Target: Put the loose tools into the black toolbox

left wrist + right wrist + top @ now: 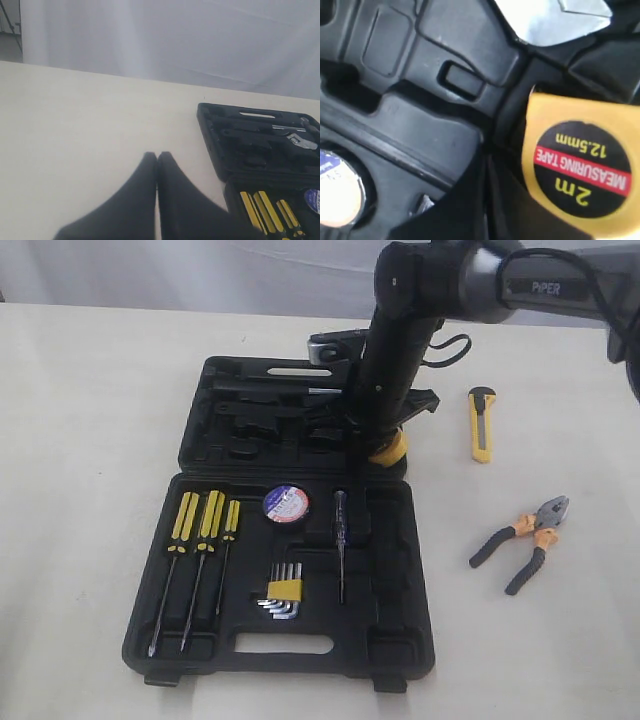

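Counter (80, 390): pale, plain. One black toolbox (400, 640) lies open flat on it, moulded lid half further from the camera, base half nearer.

Right arm (400, 340) reaches down over the lid half's right end, by the hinge. Right tool (486, 155): fingers look pressed together. One yellow tape measure (580, 165) sits just beside them, with a round black label, a red band and "2m / 12.5mm" print. It is at the lid's right end; can't tell if it's seated in a recess.

Left tool (157, 154): clenched and empty, over bare counter left of the box.

Outside the box, to its right:
- 1 pliers (543, 525), black-orange handles spread, jaws pointing away.
- 1 utility knife (482, 423), yellow-black, further back, well apart from the pliers.

In the base:
- 3 yellow-handled screwdrivers (205, 525)
- 1 thin tester screwdriver (340, 540)
- 1 hex key set (283, 595), yellow holder
- 1 black tape roll (286, 504), white-red-blue label, in its round pocket.
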You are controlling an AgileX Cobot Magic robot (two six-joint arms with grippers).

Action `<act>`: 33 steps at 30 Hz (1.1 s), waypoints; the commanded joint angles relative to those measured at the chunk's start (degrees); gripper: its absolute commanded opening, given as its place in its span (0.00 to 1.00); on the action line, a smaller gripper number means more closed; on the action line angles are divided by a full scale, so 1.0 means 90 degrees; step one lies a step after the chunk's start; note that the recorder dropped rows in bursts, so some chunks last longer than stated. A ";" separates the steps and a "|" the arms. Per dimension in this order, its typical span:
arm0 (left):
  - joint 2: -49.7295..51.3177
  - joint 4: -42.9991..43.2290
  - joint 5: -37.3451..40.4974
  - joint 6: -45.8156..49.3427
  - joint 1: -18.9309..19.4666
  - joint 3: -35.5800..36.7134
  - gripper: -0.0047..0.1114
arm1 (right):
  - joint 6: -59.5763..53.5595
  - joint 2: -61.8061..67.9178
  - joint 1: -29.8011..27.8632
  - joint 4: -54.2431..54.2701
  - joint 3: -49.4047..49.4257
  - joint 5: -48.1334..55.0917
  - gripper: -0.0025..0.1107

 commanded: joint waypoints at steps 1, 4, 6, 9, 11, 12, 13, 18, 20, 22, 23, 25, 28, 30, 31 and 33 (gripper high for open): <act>0.0026 -0.0021 0.0006 0.0003 -0.0036 -0.0034 0.04 | -0.0069 0.0251 -0.0034 -0.0120 0.0170 -0.0361 0.02; 0.0026 -0.0021 0.0006 0.0003 -0.0036 -0.0034 0.04 | -0.0267 0.0066 -0.0034 0.0200 0.0171 -0.0708 0.02; 0.0026 -0.0021 0.0006 0.0003 -0.0036 -0.0034 0.04 | -0.0462 -0.0091 -0.0034 0.0435 0.0171 -0.0824 0.02; 0.0026 -0.0021 0.0006 0.0003 -0.0036 -0.0034 0.04 | -0.0500 -0.0381 -0.0034 0.0472 0.0171 -0.0871 0.02; 0.0026 -0.0021 0.0006 0.0003 -0.0036 -0.0034 0.04 | -0.0500 -0.0582 -0.0063 0.0366 0.0171 -0.0848 0.02; 0.0026 -0.0021 0.0006 0.0003 -0.0036 -0.0034 0.04 | -0.0500 -0.0679 -0.0095 0.0235 0.0171 -0.0786 0.02; 0.0026 -0.0021 0.0006 0.0003 -0.0036 -0.0034 0.04 | -0.0469 -0.0766 -0.0111 0.0105 0.0171 -0.0712 0.02; 0.0026 -0.0021 0.0006 0.0003 -0.0036 -0.0034 0.04 | -0.0105 -0.1008 -0.0247 -0.0953 0.0171 -0.0278 0.02; 0.0026 -0.0021 0.0006 0.0003 -0.0036 -0.0034 0.04 | -0.0075 -0.1008 -0.0295 -0.1165 0.0171 -0.0142 0.02; 0.0026 -0.0021 0.0006 0.0003 -0.0036 -0.0034 0.04 | -0.0075 -0.0984 -0.0331 -0.1178 0.0171 -0.0108 0.02; 0.0026 -0.0021 0.0006 0.0003 -0.0036 -0.0034 0.04 | -0.0075 -0.0968 -0.0345 -0.1178 0.0182 -0.0108 0.02; 0.0026 -0.0021 0.0006 0.0003 -0.0036 -0.0034 0.04 | -0.0075 -0.0968 -0.0345 -0.1178 0.0298 -0.0240 0.02; 0.0026 -0.0021 0.0006 0.0003 -0.0036 -0.0034 0.04 | -0.0075 -0.0968 -0.0345 -0.1178 0.0618 -0.0382 0.02; 0.0026 -0.0021 0.0006 0.0003 -0.0036 -0.0034 0.04 | -0.0075 -0.0968 -0.0345 -0.1178 0.0922 -0.0558 0.02; 0.0026 -0.0021 0.0006 0.0003 -0.0036 -0.0034 0.04 | -0.0075 -0.0968 -0.0345 -0.1178 0.1081 -0.0676 0.02; 0.0026 -0.0021 0.0006 0.0003 -0.0036 -0.0034 0.04 | -0.0099 -0.0968 -0.0345 -0.1100 0.1390 -0.0975 0.02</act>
